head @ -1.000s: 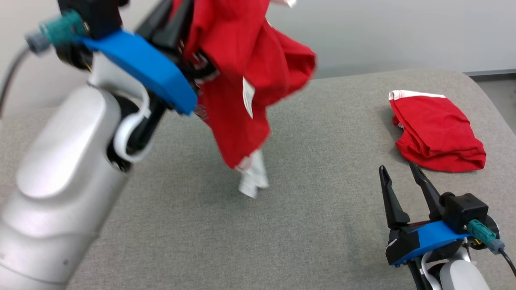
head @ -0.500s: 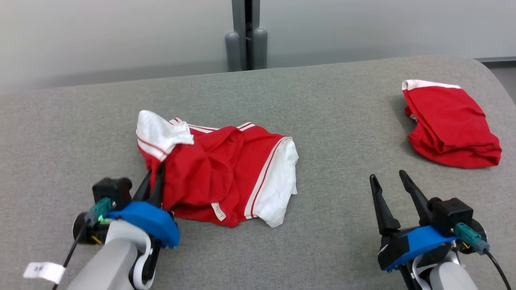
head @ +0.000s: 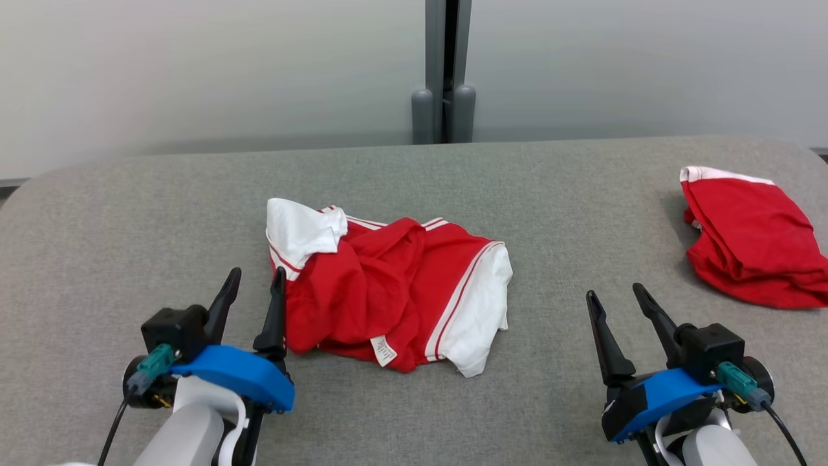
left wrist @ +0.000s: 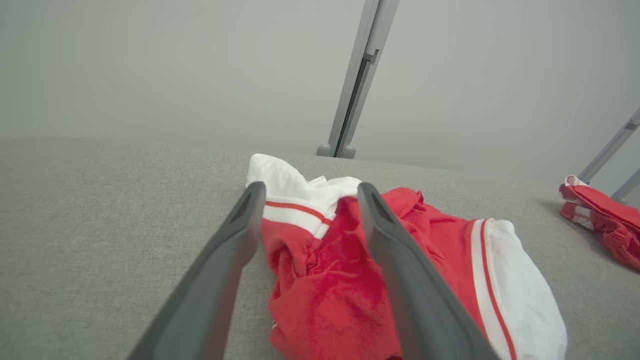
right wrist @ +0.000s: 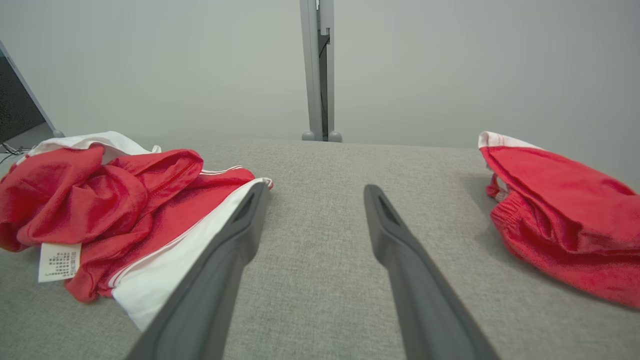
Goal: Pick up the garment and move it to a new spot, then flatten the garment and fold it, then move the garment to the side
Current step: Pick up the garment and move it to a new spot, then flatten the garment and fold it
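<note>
Since the crumpled garment [head: 388, 291] lies just right of my open, empty left gripper [head: 256, 278], I'd flatten from there; my right gripper [head: 613, 292], also open, sits well apart

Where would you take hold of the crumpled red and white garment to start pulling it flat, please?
I would pinch the white side panel at the garment's right edge, coming in low along the table from the right with the open right gripper. That edge lies flat and exposed, while the red middle is bunched in folds.
</note>
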`<state>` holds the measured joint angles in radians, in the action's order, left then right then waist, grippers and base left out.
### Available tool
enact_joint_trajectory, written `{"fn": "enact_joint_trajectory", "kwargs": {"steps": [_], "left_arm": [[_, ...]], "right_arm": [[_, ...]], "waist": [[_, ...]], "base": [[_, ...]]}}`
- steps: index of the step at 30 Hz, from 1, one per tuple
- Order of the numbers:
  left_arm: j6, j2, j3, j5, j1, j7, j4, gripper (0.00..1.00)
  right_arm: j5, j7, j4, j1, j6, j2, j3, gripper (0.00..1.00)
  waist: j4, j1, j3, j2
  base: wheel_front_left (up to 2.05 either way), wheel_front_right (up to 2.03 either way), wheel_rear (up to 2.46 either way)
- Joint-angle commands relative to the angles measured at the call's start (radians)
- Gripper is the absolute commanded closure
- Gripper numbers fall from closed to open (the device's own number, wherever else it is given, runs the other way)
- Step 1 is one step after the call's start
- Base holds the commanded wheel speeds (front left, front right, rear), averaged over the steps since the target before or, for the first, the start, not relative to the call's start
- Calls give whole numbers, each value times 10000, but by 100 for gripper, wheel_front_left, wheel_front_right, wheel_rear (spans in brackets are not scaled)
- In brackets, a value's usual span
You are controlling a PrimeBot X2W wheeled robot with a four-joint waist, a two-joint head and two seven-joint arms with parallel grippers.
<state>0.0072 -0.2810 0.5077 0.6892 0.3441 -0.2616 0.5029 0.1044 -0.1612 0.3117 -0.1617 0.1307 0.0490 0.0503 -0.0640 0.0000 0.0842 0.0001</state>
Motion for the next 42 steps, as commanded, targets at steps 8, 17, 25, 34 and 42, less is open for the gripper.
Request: {"fn": "enact_joint_trajectory", "kwargs": {"steps": [8,17,25,34,42], "left_arm": [[223,67,-1034,-451,-1746,-44,-1369,0],[519,441,-2045,-997,-3545,-45,-2344,0],[434,621,-2487,-1220,-4407,-46,-2774,0],[303,710,-2584,-1290,-4575,-46,-2718,0],[268,735,-2556,-1358,-4542,-46,-2638,0]], "right_arm": [[-142,-27,-7,307,1,26,-56,0],[337,-300,224,1082,1,26,470,0],[654,-529,458,1318,1,28,646,0],[669,-643,683,1281,1,26,669,0],[722,-730,750,1215,1,26,702,0]], "waist": [[241,0,-568,-1],[269,0,-939,-1],[143,0,-1105,-1],[113,0,-1160,-1],[118,0,-1166,-1]], "base": [[0,0,0],[0,0,0],[0,0,0],[0,0,0],[0,0,0]]}}
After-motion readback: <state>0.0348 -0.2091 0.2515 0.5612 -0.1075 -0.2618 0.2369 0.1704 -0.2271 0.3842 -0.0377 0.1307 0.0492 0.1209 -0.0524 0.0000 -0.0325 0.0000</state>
